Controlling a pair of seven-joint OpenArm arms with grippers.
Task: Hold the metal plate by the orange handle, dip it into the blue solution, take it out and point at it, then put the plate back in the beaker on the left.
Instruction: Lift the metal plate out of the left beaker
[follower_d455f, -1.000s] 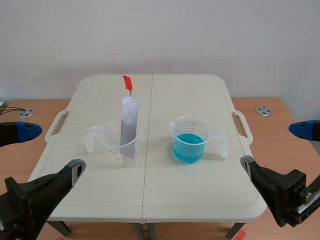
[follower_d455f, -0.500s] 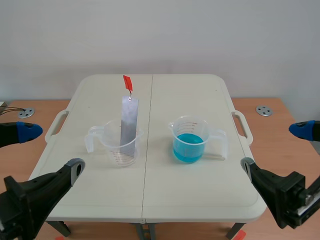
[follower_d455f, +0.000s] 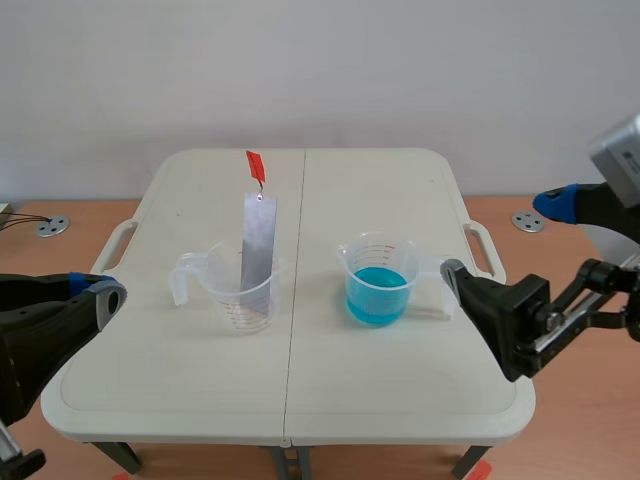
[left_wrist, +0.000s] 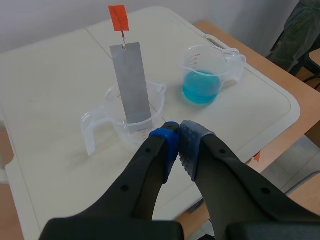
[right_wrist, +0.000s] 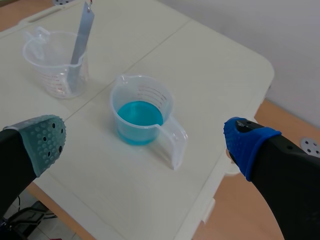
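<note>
At the left edge of the white surface (follower_d455f: 380, 190), the left end effector (left_wrist: 179, 137) is closed on nothing, fingers meeting. Ahead of it a clear beaker (follower_d455f: 240, 290) holds the metal plate (follower_d455f: 257, 245), standing nearly upright (orange handle (follower_d455f: 256, 165) on top). Further right sits a second beaker (follower_d455f: 385, 255) of blue solution (follower_d455f: 376, 292), then the right end effector (right_wrist: 146, 136), spread wide.

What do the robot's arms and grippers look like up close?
Both arms are black and chunky. The left gripper and right gripper each have two thick black fingers ending in soft dotted pads, one bright blue, the other grey-green.
</note>
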